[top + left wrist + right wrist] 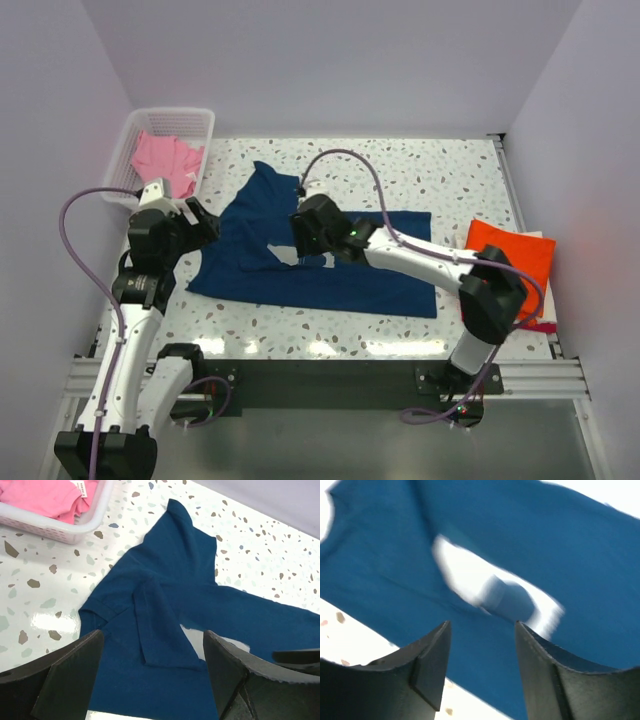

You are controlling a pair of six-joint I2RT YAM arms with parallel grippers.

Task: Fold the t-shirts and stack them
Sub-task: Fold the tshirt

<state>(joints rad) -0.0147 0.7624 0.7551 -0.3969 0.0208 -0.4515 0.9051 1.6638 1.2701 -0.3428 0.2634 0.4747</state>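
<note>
While the left gripper (152, 655) and right gripper (481, 650) hover open and empty over the rumpled navy t-shirt (395, 275), folding is apparently starting; next, pinch its left edge

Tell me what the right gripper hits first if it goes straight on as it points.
Most likely the navy t-shirt, at or beside its pale chest print, which lies just ahead of the open right gripper. Blur leaves depth unclear.

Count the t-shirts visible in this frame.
About 5: navy t-shirt spread mid-table, pink t-shirt in the basket, orange t-shirt folded at the right edge, white and red ones showing under it. Others may lie hidden beneath the pink or orange.
</note>
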